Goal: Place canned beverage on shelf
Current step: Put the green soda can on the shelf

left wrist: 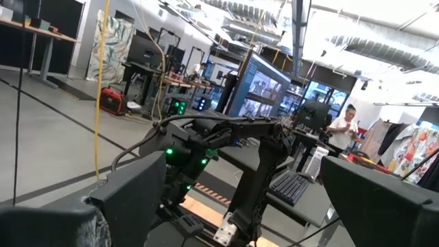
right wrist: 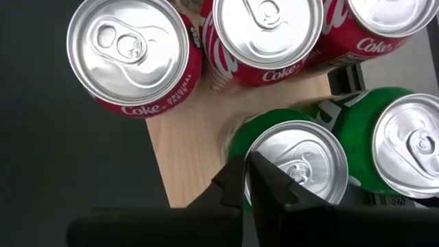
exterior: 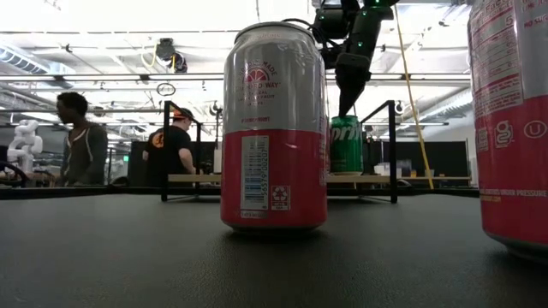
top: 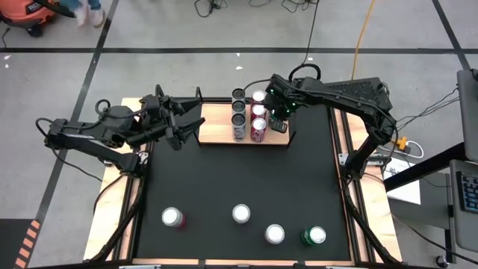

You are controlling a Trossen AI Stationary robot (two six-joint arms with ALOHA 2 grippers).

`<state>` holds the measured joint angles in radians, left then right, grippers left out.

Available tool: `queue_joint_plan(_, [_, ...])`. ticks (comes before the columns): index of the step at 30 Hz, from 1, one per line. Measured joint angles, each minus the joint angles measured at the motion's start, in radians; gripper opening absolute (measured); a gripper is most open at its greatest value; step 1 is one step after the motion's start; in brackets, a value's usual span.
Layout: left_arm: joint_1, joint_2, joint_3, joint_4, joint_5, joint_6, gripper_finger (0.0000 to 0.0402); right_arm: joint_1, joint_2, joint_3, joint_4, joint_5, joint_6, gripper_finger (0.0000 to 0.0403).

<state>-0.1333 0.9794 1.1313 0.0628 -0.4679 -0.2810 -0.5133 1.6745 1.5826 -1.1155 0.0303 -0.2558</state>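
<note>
My right gripper (right wrist: 247, 180) has its jaws pressed together on nothing, hanging just above the lid of a green can (right wrist: 296, 162) that stands upright on the shelf (top: 216, 128); my left gripper (top: 179, 123) has its jaws spread wide and empty, waiting at the shelf's left end. From above, the cans on the board stand in two short rows towards its right half, and the right gripper (top: 278, 112) sits over their right flank. Through the right wrist camera I see red Coke cans (right wrist: 134, 51) just beside the green one, with a second green can (right wrist: 405, 140) next to it, all upright and packed close. So the shelved stock lies straight below the closed fingers, long axes vertical. The cans not yet shelved stand well apart from both arms, along the near edge of the black mat (top: 239, 175): a red one (top: 173, 217), a silver-topped one (top: 240, 214), another (top: 275, 234) and a green one (top: 314, 236). I judge the right arm nearer to the last three, the left arm nearer to the red one.
</note>
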Motion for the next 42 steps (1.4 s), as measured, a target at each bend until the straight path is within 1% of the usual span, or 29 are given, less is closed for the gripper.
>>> queue_joint_plan(13, [0.000,-0.001,0.000,-0.001,0.000,0.000,0.0387,-0.004,0.003,0.030,-0.045,0.001,-0.029,0.0000])
queue_joint_plan(25, [0.000,-0.001,0.000,-0.001,0.001,0.000,0.0387,-0.004,0.003,0.032,-0.036,-0.005,-0.019,0.0002])
queue_joint_plan(28, [0.000,-0.001,0.000,-0.001,0.002,0.000,0.0387,-0.004,0.004,0.046,-0.038,-0.007,-0.002,0.0016])
queue_joint_plan(32, [0.000,-0.001,0.000,-0.001,0.015,-0.002,0.0387,-0.004,0.004,0.083,-0.024,-0.007,0.008,0.0046])
queue_joint_plan(37, [0.000,-0.001,0.000,-0.001,0.015,-0.002,0.0387,-0.011,0.003,0.134,-0.051,0.004,0.010,0.0082])
queue_joint_plan(40, [0.000,-0.001,0.000,-0.001,0.015,-0.003,0.0387,-0.037,0.002,0.134,-0.090,0.014,0.012,0.0085])
queue_joint_plan(42, [0.000,-0.001,0.000,-0.001,0.015,-0.003,0.0387,-0.061,0.002,0.119,-0.096,-0.019,0.008,0.0074])
